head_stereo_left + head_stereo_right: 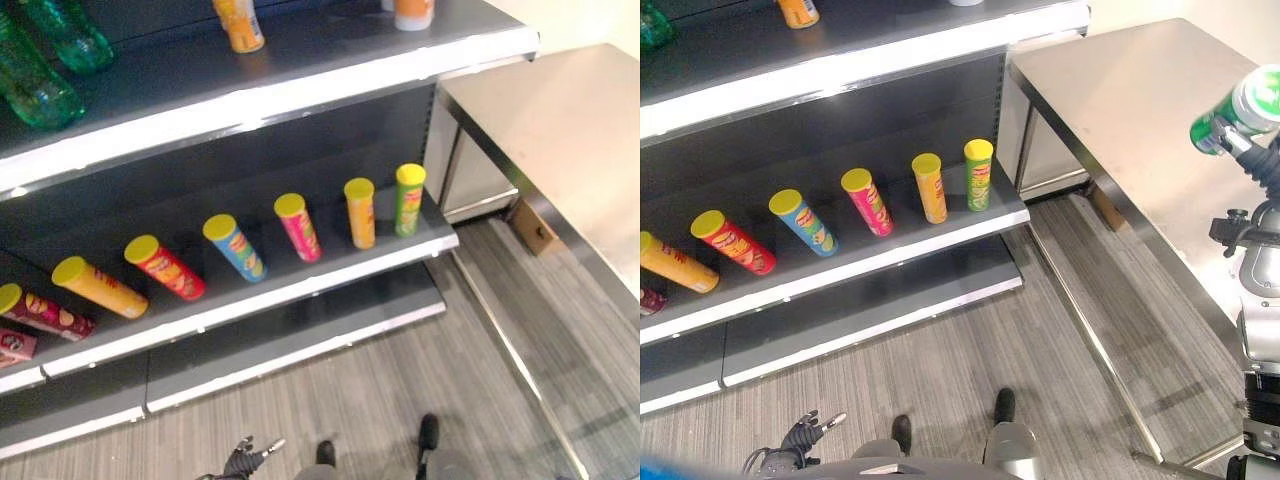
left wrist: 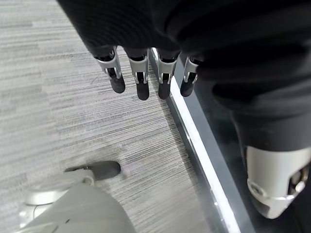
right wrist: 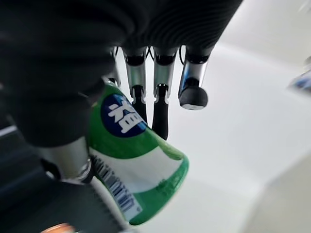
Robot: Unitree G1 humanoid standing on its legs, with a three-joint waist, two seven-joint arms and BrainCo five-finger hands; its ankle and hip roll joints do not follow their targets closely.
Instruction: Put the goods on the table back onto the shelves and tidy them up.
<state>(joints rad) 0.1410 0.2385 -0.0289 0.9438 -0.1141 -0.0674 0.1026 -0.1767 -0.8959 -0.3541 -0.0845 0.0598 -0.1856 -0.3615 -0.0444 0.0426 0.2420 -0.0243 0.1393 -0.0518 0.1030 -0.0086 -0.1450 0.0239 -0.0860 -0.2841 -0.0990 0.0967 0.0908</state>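
My right hand (image 1: pixel 1250 148) is shut on a green and white can (image 1: pixel 1238 108) and holds it above the right side of the steel table (image 1: pixel 1120 90). In the right wrist view the can (image 3: pixel 138 160) lies against the palm, under the fingers (image 3: pixel 163 92). My left hand (image 1: pixel 800 436) hangs low over the floor in front of the shelves, open and holding nothing, with its fingers (image 2: pixel 141 80) straight. A row of yellow-capped chip tubes (image 1: pixel 298 226) stands on the middle shelf (image 1: pixel 300 285), the green tube (image 1: pixel 408 199) at its right end.
Green bottles (image 1: pixel 40 60) and orange bottles (image 1: pixel 240 24) stand on the top shelf (image 1: pixel 250 105). A low bottom shelf (image 1: pixel 290 345) juts out near the floor. A cardboard box (image 1: pixel 532 228) sits under the table. Grey floor lies between shelves and table.
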